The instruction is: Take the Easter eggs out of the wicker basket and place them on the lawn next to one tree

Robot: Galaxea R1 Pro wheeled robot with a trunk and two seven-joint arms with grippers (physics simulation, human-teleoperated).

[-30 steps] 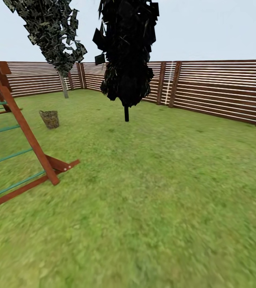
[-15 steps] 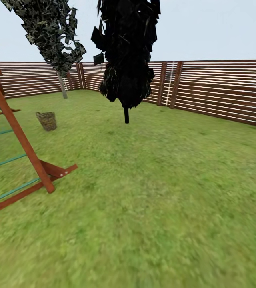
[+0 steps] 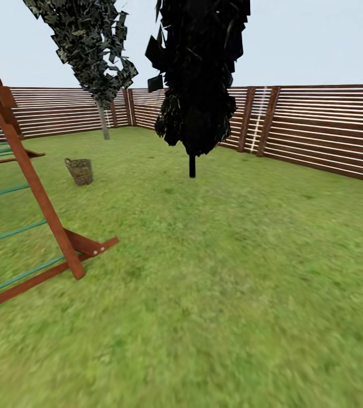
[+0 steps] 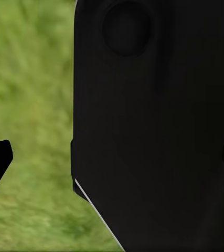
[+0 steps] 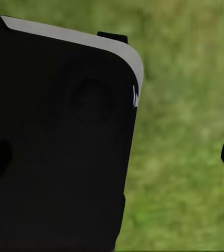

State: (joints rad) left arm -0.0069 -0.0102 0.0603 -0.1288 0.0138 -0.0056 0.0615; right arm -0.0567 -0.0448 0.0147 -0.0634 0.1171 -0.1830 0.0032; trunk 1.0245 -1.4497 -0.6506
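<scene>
Approach phase, before any egg is handled. Left tool [image 4: 112,157]: in the left wrist view one dark fingertip enters at one edge and another at the opposite edge, with a large black robot panel [image 4: 153,121] and blurred grass between them, so the fingers read as spread and hold nothing. Right tool [image 5: 112,157]: likewise, dark tips sit at opposite edges of the right wrist view, apart and empty, over the lawn [image 5: 185,157].

Well ahead of both tools, in the head view, the wicker basket [image 3: 80,171] stands upright on the grass, just beyond the foot of a red-brown climbing frame [image 3: 39,198] with green rungs. The eggs cannot be made out inside it. Farther on, near the slatted fence [image 3: 317,130], rises the pale-trunked tree [image 3: 104,120]; the black-trunked tree [image 3: 192,165] stands apart from the basket.

Judged next move: drive the base past the frame's foot until the basket lies within reach of a tool.
</scene>
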